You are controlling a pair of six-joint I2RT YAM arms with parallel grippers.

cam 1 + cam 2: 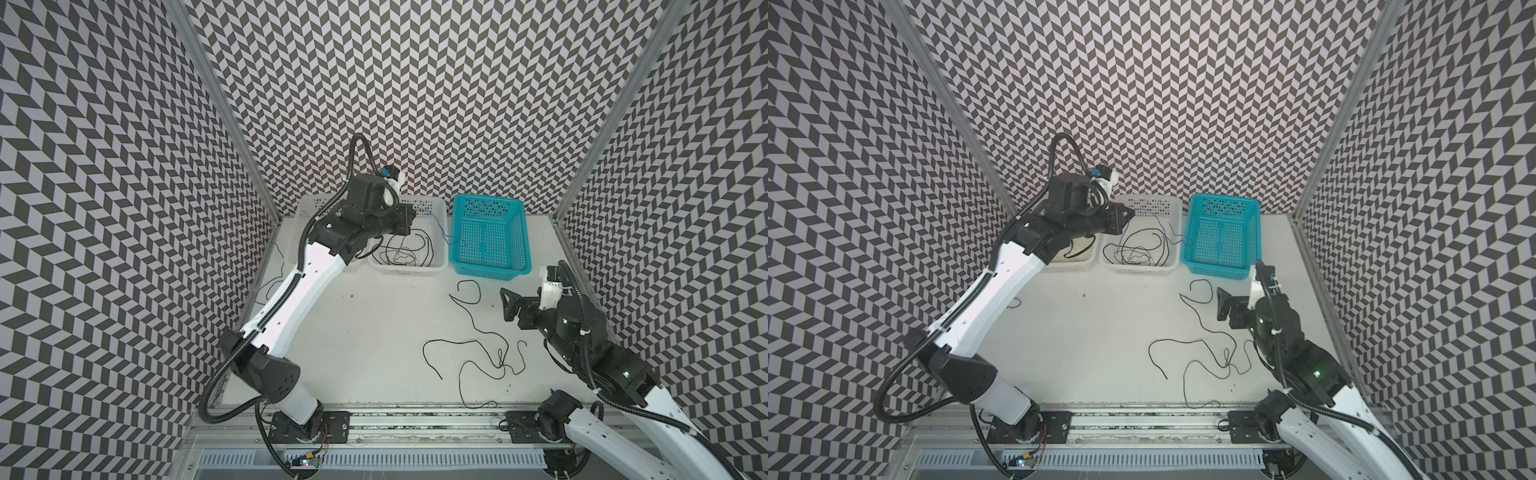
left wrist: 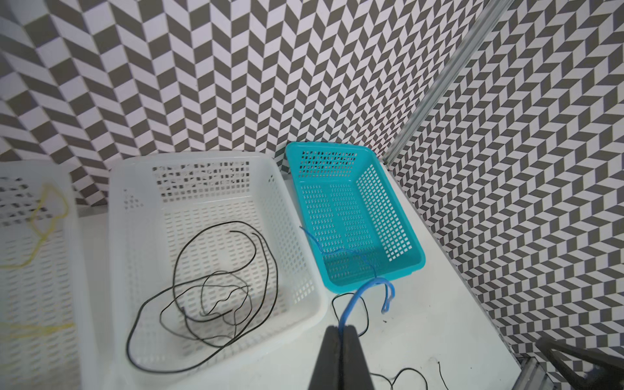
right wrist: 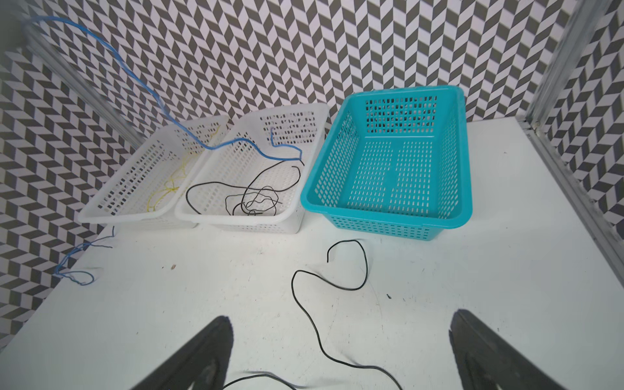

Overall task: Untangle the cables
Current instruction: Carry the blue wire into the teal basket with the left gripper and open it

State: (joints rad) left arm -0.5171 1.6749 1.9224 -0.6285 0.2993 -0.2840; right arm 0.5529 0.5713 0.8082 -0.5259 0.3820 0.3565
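- Partly sorted: thin yellow wires (image 3: 173,190) lie in the leftmost white mesh basket (image 3: 118,217), and thin black wires (image 3: 256,202) in the middle white mesh basket (image 3: 236,217).
- The left pincer (image 2: 341,329) pinches a thin blue wire (image 2: 354,300), which slants down toward the turquoise mesh basket (image 1: 492,270).
- The right pincer (image 3: 341,315) gapes empty over the white bench (image 1: 374,332).
- Remaining: loose black wires (image 1: 500,362) sprawl knotted there, stretched from baskets toward the front edge.

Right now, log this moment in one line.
left gripper: shut on blue cable | right gripper: open, empty | black cables: in white basket and on table
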